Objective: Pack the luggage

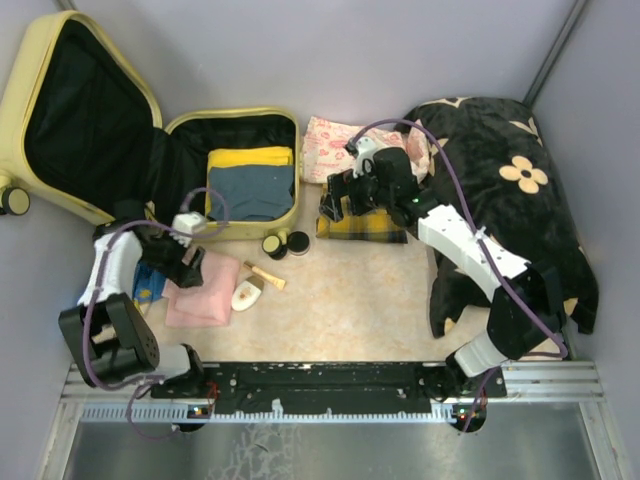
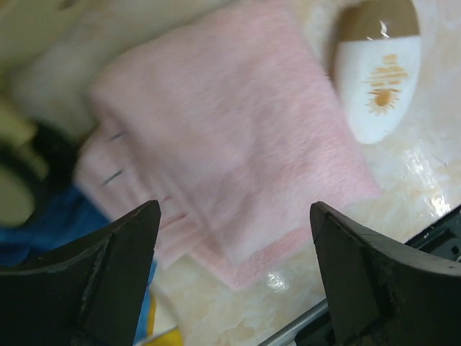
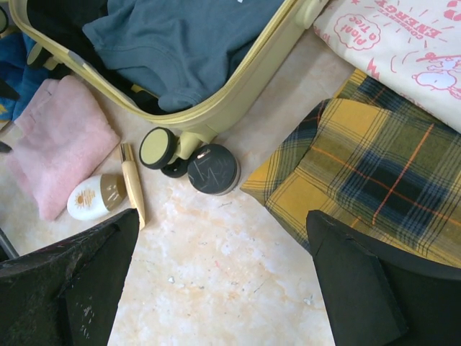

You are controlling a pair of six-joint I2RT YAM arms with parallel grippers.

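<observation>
The pale yellow luggage (image 1: 120, 110) lies open at the far left, with a yellow garment (image 1: 250, 157) and a blue-grey garment (image 1: 250, 190) in its shell. My left gripper (image 1: 190, 262) is open just above a folded pink towel (image 1: 203, 290), whose corner lies between my fingers in the left wrist view (image 2: 216, 144). My right gripper (image 1: 338, 203) is open and empty over the left edge of a folded yellow plaid cloth (image 1: 365, 228). The right wrist view shows the plaid cloth (image 3: 374, 166), the luggage rim (image 3: 216, 108) and the blue-grey garment (image 3: 180, 43).
A white and tan bottle (image 1: 246, 291), a slim beige cosmetic tube and a round black case (image 1: 297, 241) lie by the luggage wheels. A pink-printed cloth (image 1: 335, 145) lies behind the plaid. A big black flowered cloth (image 1: 510, 190) fills the right. A blue item (image 1: 150, 283) lies beside the towel.
</observation>
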